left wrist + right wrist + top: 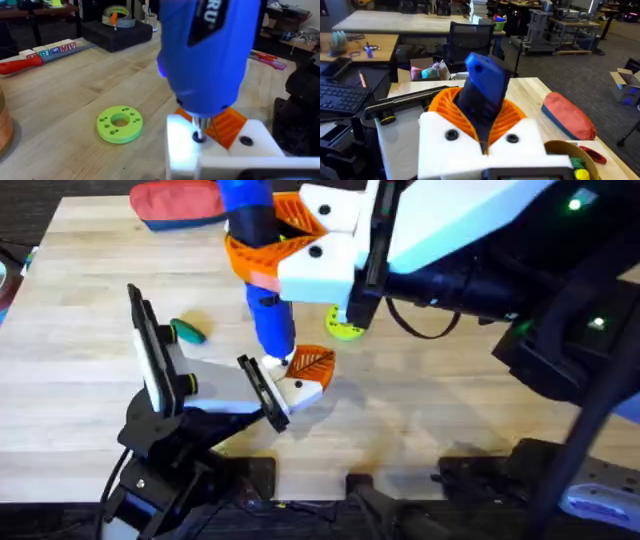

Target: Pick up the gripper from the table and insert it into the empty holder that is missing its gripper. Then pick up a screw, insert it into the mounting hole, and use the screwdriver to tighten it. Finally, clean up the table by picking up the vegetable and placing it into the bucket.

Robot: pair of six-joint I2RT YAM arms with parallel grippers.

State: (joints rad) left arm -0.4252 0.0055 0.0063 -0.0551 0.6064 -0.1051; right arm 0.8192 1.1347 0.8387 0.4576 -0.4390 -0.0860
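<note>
Both right fingers (485, 127) clamp the blue screwdriver (262, 290), partial lettering "RU" readable; left fingers' (205, 360) state unclear.

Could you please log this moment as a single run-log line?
phase: tightening screw | right end effector: shut on screwdriver | tip at holder | vegetable: on table

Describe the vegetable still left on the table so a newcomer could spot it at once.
Start at the left arm's black-and-white bracket over the wooden table. Just beside it lies the vegetable, a small dark green oblong. Unlike the bright green disc with holes, it is elongated, darker and has no holes.
</note>
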